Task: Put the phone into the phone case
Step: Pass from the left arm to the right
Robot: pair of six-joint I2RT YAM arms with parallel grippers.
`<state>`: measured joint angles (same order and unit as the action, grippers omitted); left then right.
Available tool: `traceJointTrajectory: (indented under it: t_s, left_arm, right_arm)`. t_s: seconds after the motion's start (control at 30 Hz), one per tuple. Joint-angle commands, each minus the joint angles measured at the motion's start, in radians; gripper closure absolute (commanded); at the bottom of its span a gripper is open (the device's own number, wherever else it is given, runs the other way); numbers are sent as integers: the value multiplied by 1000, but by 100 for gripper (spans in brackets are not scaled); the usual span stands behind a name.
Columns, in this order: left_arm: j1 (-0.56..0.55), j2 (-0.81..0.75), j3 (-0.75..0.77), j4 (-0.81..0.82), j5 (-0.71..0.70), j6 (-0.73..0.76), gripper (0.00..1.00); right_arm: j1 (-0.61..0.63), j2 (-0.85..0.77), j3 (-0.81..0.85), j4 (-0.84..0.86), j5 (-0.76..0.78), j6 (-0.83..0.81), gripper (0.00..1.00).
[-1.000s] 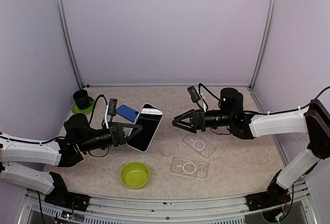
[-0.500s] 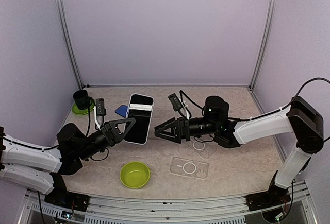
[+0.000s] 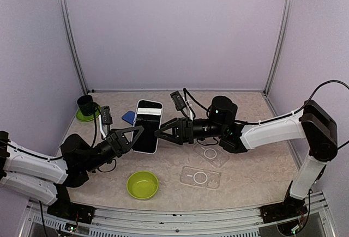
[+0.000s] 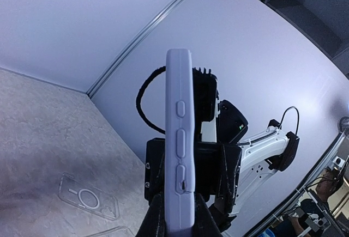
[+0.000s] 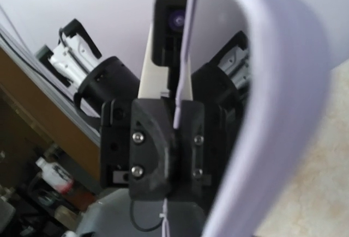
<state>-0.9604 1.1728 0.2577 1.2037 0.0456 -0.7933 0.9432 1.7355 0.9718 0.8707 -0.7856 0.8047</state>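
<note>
- Top view: flat rectangular phone with a glossy black screen and pale rounded frame [image 3: 148,126] is held up off the table between the two arms, left of both cases and not touching them.
- Left gripper [image 3: 139,131], black and wedge-shaped, pinches the phone's lower left edge.
- Right gripper [image 3: 158,133], the same black wedge, has its tips at the phone's right edge. Its jaws are not yet clamped on it.
- Farther clear plastic phone case [image 3: 210,153] and nearer clear plastic phone case [image 3: 200,177] lie flat on the beige marbled table [image 3: 256,155], each with a printed ring.
- Round lime-green plastic bowl [image 3: 143,185] sits near the front edge. A blue flat card-like item [image 3: 129,117] lies behind the phone, and a black cup on a green saucer [image 3: 85,106] stands in the far left corner.
- Left wrist view: the phone [image 4: 180,155] is seen edge-on with a matte pale lilac side and three slim buttons. The left fingers [image 4: 162,223] are pressed on both faces. One clear case [image 4: 87,199] is on the table below.
- Right wrist view: the phone's smooth rounded edge [image 5: 283,84] fills the right side, blurred. The left gripper [image 5: 174,122] faces the camera, a black block with screws.
</note>
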Motion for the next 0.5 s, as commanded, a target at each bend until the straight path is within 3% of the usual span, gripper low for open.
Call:
traceJointTrajectory:
  t_s: [0.0,0.13,0.2,0.3,0.47]
  left_arm:
    - [-13,5,3,121,-18,6,100]
    - [-16,19,3,135,-20,6,100]
    - [-20,25,6,135,-22,10,100]
    - [-23,39,12,134,-15,9,97]
    - [-26,43,28,71,-4,19,63]
  right_arm:
    - [18,28,34,37,-22,9,58]
    - [20,30,35,58,-30,22,90]
    - [20,27,36,61,-31,25,100]
    - [20,18,33,61,-32,27,100]
    - [-17,-32,28,-14,-39,22,100]
